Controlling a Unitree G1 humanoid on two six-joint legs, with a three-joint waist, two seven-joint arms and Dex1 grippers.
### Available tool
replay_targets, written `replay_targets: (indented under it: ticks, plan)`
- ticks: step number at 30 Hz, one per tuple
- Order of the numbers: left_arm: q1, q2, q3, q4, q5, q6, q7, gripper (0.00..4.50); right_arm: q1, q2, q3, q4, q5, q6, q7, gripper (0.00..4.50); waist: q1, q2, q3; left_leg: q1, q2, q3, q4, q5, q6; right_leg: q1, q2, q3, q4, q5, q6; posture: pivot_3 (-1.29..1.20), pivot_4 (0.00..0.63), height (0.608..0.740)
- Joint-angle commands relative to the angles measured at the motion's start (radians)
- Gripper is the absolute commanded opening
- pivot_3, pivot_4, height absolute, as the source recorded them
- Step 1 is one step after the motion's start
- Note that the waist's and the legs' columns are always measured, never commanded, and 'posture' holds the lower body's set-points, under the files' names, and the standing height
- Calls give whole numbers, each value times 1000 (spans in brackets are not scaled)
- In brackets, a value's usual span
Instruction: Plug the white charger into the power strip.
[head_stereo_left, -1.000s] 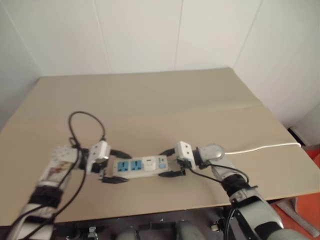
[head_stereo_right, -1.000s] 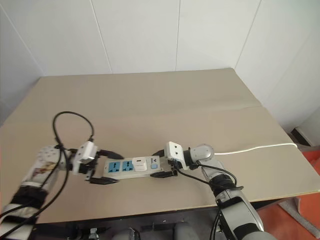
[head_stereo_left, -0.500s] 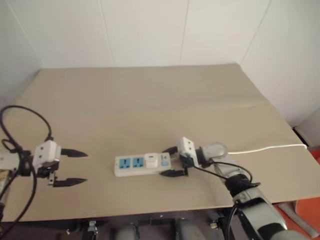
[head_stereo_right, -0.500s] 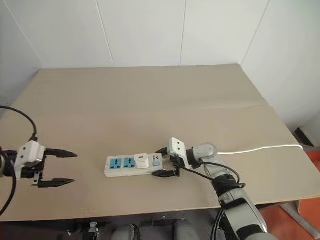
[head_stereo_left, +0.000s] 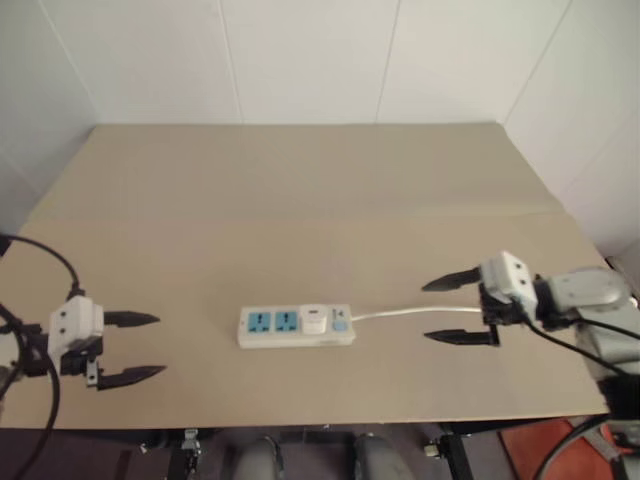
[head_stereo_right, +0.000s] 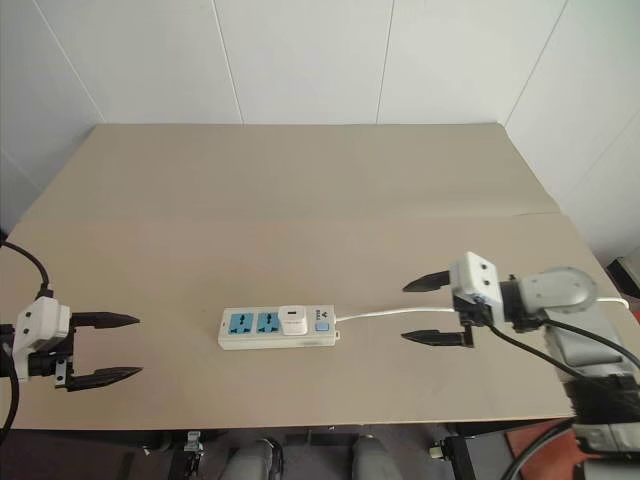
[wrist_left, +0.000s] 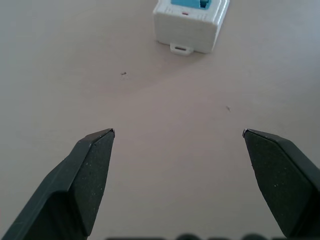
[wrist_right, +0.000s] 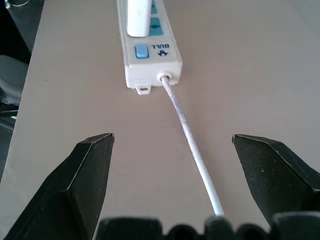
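Note:
The power strip (head_stereo_left: 296, 326) lies flat near the table's front middle, two blue sockets bare on its left part. The white charger (head_stereo_left: 314, 320) stands plugged into the socket beside the switch; it also appears as the white charger (wrist_right: 138, 17) in the right wrist view. A thin white cord (head_stereo_left: 415, 313) runs right from the strip. My left gripper (head_stereo_left: 132, 349) hovers open and empty well left of the strip, fingers pointing at it. My right gripper (head_stereo_left: 458, 309) is open and empty right of the strip, straddling the cord above it.
The tan table (head_stereo_left: 320, 200) stretches back to white walls. Its front edge (head_stereo_left: 300, 425) runs just below the strip and both grippers. A black cable (head_stereo_left: 45, 255) loops at my left arm.
Both grippers have drawn away from the strip's ends, the left one leftward, the right one rightward and up, its fingers spreading. The charger stays seated in its socket. The head view has shifted.

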Motion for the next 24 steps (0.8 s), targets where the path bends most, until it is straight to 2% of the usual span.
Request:
replay_targets:
  ticks: [1,7,17,24]
  plan:
    - [-44,-1,-14,6,6,-14,19,4500,44,-34,-51,-52,7,-6,-26,4483,1,0,0,0,0,0,1,0,0,0,0,0,0,0,0,0,150,740]
    - [-120,14,-55,45,15,-12,-5,4500,94,-57,-89,-137,39,41,-79,4483,-1,1,1,-1,0,1,6,0,0,1,0,2,1,3,3,0,150,740]
    - [-411,-29,-193,274,81,-38,-53,4500,140,-44,-111,-196,32,79,-201,4483,4,1,1,-3,-1,1,8,0,0,1,0,2,1,3,4,0,150,740]
    - [-475,-46,-237,322,103,-60,-84,4500,186,-37,-117,-258,38,114,-260,4483,-1,1,1,-3,-2,1,9,0,0,1,0,3,3,4,5,0,150,740]
